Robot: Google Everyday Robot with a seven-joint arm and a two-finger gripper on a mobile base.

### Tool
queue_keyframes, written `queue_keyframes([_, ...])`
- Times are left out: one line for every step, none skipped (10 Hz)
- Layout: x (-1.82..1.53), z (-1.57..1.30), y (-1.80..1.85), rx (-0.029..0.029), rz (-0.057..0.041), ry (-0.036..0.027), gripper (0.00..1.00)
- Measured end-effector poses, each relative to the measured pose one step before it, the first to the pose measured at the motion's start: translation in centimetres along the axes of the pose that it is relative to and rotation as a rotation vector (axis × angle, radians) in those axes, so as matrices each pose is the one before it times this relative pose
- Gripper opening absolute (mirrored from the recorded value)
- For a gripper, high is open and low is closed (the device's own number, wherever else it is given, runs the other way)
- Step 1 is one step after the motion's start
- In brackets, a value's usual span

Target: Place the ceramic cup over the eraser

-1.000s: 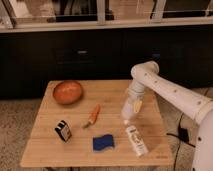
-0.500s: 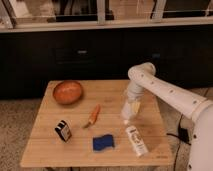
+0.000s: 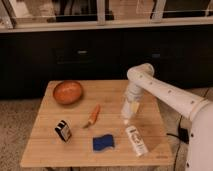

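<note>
claw (image 3: 128, 116) has lowered slightly toward the table (image 3: 45, 150).

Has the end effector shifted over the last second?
Yes, slightly: the end effector has moved left and down, now hanging just above the white bottle lying on the table.

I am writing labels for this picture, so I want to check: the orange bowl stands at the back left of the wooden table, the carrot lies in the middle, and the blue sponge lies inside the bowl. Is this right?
Not quite. In the camera view the blue sponge lies on the table near its front edge, not inside the orange bowl. The bowl at the back left and the carrot in the middle are right. The gripper hangs over the table's right side.
</note>
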Motion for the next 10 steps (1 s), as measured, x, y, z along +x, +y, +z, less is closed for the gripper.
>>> queue_keyframes([0.006,-0.086,-0.031,-0.00064,-0.00221,0.00279,0.18])
queue_keyframes([0.015,-0.023,0.02,-0.00056,0.00016,-0.00022,0.08])
queue_keyframes([0.032,-0.082,0.124,0.00251,-0.00645,0.00071,0.01])
queue_keyframes([-0.046,-0.05,-0.061,0.00277,0.00202,-0.00485,0.0])
queue_keyframes([0.027,-0.009,-0.021,0.00075,-0.00019,0.00113,0.0])
queue_keyframes([0.001,-0.035,0.006,-0.00006,-0.00008,0.00026,0.0])
queue_keyframes([-0.018,-0.018,-0.01,-0.00105,-0.00125,0.00177,0.0])
queue_keyframes([-0.006,-0.004,0.022,-0.00076,0.00028,-0.00041,0.0])
queue_keyframes([-0.006,-0.011,0.024,-0.00022,0.00018,-0.00051,0.0])
queue_keyframes([-0.13,-0.161,0.027,0.00238,-0.00555,0.00229,0.0])
